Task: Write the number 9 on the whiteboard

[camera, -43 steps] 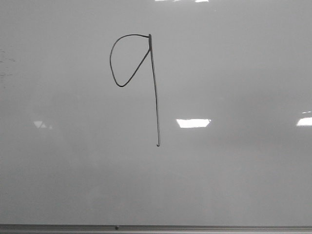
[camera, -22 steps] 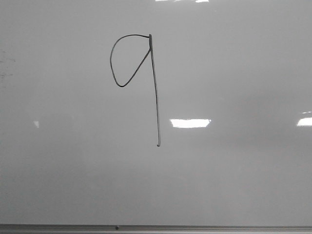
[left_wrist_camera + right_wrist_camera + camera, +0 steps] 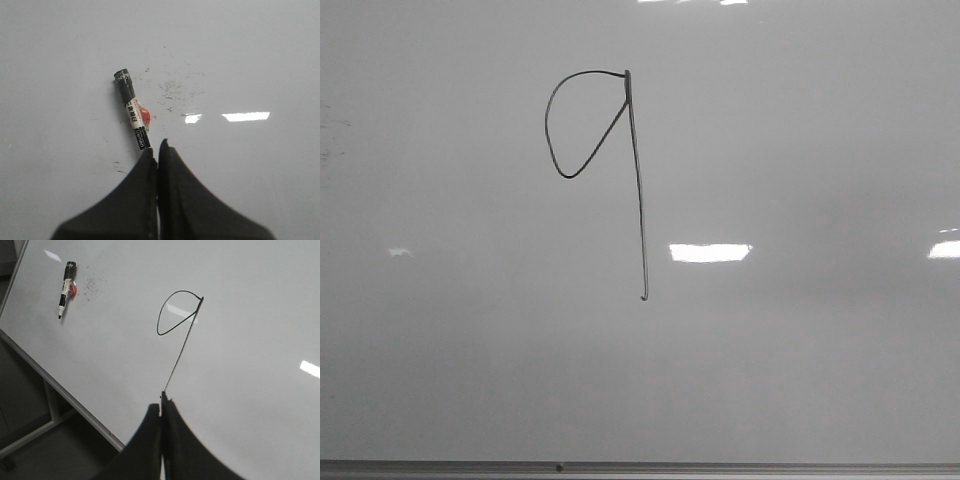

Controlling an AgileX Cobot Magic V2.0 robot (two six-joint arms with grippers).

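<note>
The number 9 (image 3: 637, 180) is drawn in thin black line on the whiteboard (image 3: 800, 380), with a teardrop loop on the left and a long stem. No gripper shows in the front view. In the right wrist view my right gripper (image 3: 162, 401) is shut and empty, its tips close by the lower end of the 9's stem (image 3: 186, 340). In the left wrist view my left gripper (image 3: 156, 149) is shut and empty above the board (image 3: 250, 60). A black marker (image 3: 132, 107) lies loose on the board just beyond its tips.
The marker (image 3: 65, 287) lies near the board's left side with a small red blob (image 3: 73, 289) beside it and faint grey smudges (image 3: 92, 285) nearby. The board's grey metal frame edge (image 3: 720, 467) runs along the front. A stand leg (image 3: 50, 400) shows below it.
The 9 has not changed. Only the light reflections on the board have shifted a little, mostly the small one on the left.
</note>
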